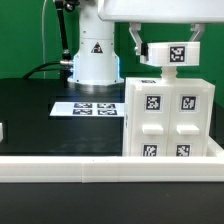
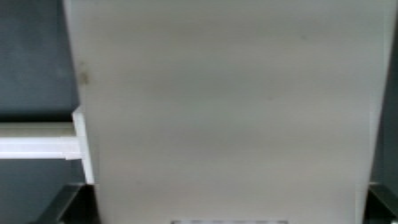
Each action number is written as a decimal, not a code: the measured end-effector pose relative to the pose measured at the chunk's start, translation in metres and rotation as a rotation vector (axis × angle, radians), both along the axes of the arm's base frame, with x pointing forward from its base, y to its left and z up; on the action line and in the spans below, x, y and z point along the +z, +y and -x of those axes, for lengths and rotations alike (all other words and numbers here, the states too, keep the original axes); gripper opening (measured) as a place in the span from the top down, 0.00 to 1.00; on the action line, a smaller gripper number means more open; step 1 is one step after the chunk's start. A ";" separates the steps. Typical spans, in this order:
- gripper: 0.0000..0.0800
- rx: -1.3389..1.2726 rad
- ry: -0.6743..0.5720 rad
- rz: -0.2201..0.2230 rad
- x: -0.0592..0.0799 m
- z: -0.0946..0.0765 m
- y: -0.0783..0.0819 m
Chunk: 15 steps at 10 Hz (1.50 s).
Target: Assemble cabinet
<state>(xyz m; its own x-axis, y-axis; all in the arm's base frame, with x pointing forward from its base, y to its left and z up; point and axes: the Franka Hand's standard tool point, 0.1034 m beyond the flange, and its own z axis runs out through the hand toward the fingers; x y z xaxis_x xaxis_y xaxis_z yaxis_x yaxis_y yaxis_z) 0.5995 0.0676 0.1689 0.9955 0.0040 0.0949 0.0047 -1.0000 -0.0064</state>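
The white cabinet body (image 1: 170, 120) stands upright at the exterior view's right, with tagged white panels on its front. My gripper (image 1: 163, 52) hangs right above its top and is shut on a white slab (image 1: 178, 54) that shows one tag; the slab is above the body's top, with a ridged stem between them, and I cannot tell whether the stem touches the body. In the wrist view the slab (image 2: 222, 100) fills most of the picture between my dark fingers (image 2: 63, 205), with the gripper (image 2: 222, 216) closed across its width. A white bar (image 2: 36, 146) juts out beside it.
The marker board (image 1: 97, 108) lies flat on the black table behind the cabinet. The white robot base (image 1: 95, 55) stands at the back. A white rail (image 1: 100, 166) runs along the table's front edge.
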 end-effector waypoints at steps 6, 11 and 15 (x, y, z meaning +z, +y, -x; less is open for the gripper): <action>0.30 0.024 0.001 0.005 -0.012 -0.009 0.006; 0.30 0.051 -0.025 0.004 -0.011 -0.012 0.005; 0.30 0.050 -0.025 0.004 -0.011 -0.012 0.005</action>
<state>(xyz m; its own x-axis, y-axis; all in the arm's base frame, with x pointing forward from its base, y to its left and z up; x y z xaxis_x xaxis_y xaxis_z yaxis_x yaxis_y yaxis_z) 0.6118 0.0730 0.1581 0.9913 0.0546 0.1201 0.0552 -0.9985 -0.0021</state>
